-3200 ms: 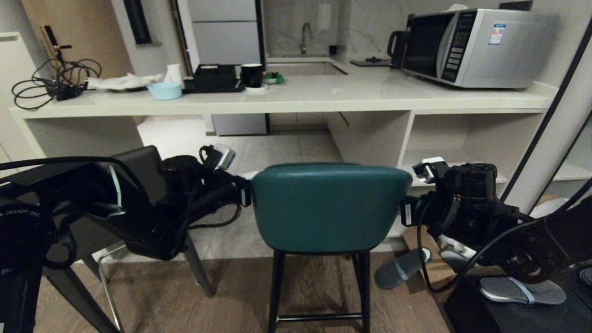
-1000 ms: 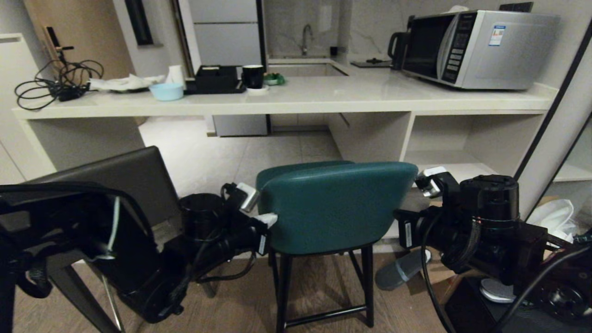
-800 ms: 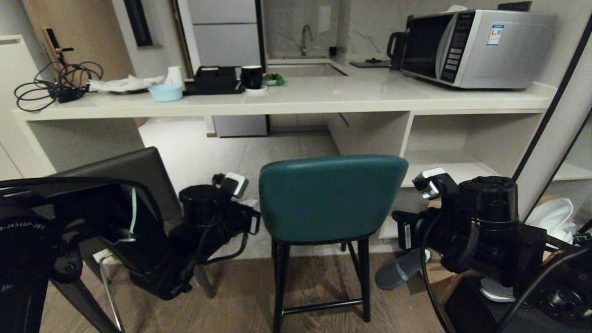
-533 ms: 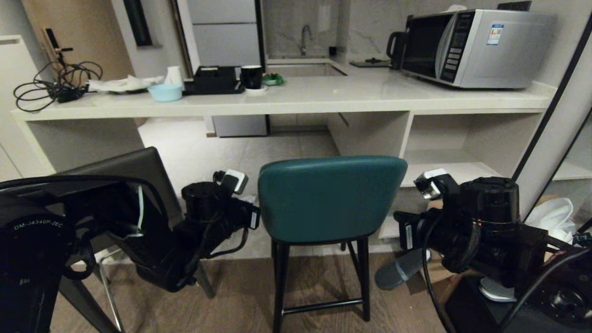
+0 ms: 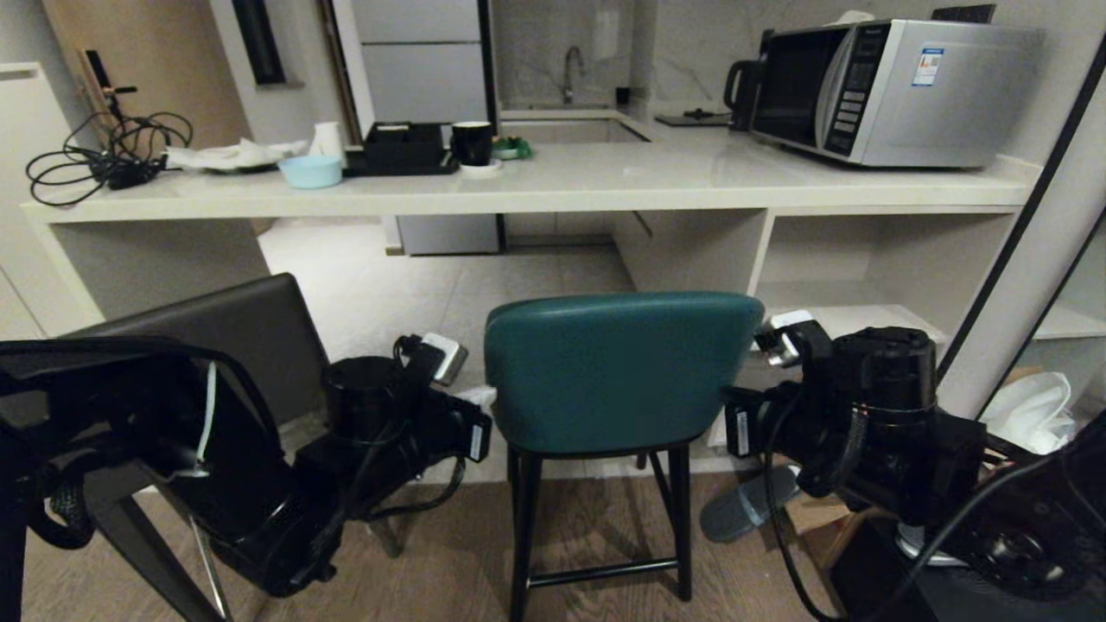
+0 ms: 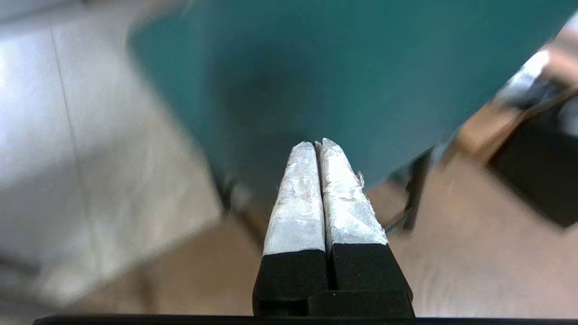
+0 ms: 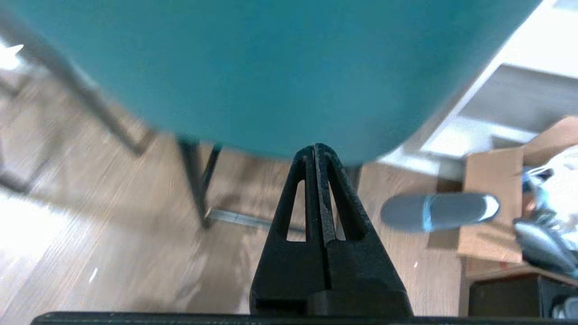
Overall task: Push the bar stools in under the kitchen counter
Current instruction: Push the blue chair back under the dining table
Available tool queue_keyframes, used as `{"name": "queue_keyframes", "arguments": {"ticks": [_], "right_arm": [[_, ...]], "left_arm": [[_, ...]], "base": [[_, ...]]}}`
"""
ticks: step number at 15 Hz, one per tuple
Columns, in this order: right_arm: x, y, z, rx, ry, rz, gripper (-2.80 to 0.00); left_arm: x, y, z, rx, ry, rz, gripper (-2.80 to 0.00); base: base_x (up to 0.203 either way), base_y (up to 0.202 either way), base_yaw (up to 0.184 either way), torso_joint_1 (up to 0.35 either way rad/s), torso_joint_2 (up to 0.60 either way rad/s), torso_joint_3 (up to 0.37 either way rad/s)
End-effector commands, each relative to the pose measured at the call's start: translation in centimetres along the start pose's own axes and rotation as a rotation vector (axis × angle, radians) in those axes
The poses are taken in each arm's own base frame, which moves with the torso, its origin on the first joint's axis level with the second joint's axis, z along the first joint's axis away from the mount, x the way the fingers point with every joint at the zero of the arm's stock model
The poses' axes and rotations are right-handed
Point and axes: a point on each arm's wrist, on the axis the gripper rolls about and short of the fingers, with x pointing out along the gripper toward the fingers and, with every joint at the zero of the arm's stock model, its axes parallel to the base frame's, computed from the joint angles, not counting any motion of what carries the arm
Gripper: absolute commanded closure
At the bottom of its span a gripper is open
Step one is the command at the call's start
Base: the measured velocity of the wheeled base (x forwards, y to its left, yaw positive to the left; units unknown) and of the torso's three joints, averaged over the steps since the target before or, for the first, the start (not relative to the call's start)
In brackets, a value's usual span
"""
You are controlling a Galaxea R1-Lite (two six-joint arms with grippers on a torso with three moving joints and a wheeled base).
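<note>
We've got the left gripper (image 6: pixel 318 144) and right gripper (image 7: pixel 316 146) clenched empty, flanking the teal stool (image 5: pixel 613 371); the worktop (image 5: pixel 553 186) lies straight ahead.

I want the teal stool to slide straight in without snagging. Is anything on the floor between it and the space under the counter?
Nothing visible: the pale floor between the teal stool and the opening under the counter looks bare. The slipper and the dark stool lie off to the sides.
</note>
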Motion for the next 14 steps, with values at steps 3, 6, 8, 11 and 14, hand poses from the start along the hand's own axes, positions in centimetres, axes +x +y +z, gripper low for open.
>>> {"name": "queue_keyframes", "arguments": {"ticks": [3, 6, 8, 11, 14], "right_arm": [[3.6, 0.5, -0.6, 0.003, -0.010, -0.085, 0.00], [4.7, 0.6, -1.0, 0.024, -0.002, -0.087, 0.00], [5.3, 0.7, -0.9, 0.028, -0.008, -0.087, 0.00], [5.7, 0.8, -1.1, 0.028, -0.004, -0.087, 0.00], [6.0, 0.9, -1.4, 0.031, -0.020, -0.088, 0.00]], "left_arm": [[1.7, -3.6, 0.1, -0.014, -0.105, 0.151, 0.00], [2.7, -3.9, 0.0, -0.020, -0.120, 0.177, 0.00], [2.6, -4.7, 0.0, -0.023, -0.124, 0.172, 0.00], [1.8, -6.6, -0.1, -0.034, -0.112, 0.136, 0.00], [1.2, -8.6, -0.7, -0.040, -0.101, 0.138, 0.00]], "base": [[0.000, 0.000, 0.000, 0.000, 0.00, 0.000], [0.000, 0.000, 0.000, 0.000, 0.00, 0.000], [0.000, 0.000, 0.000, 0.000, 0.00, 0.000], [0.000, 0.000, 0.000, 0.000, 0.00, 0.000], [0.000, 0.000, 0.000, 0.000, 0.00, 0.000]]}}
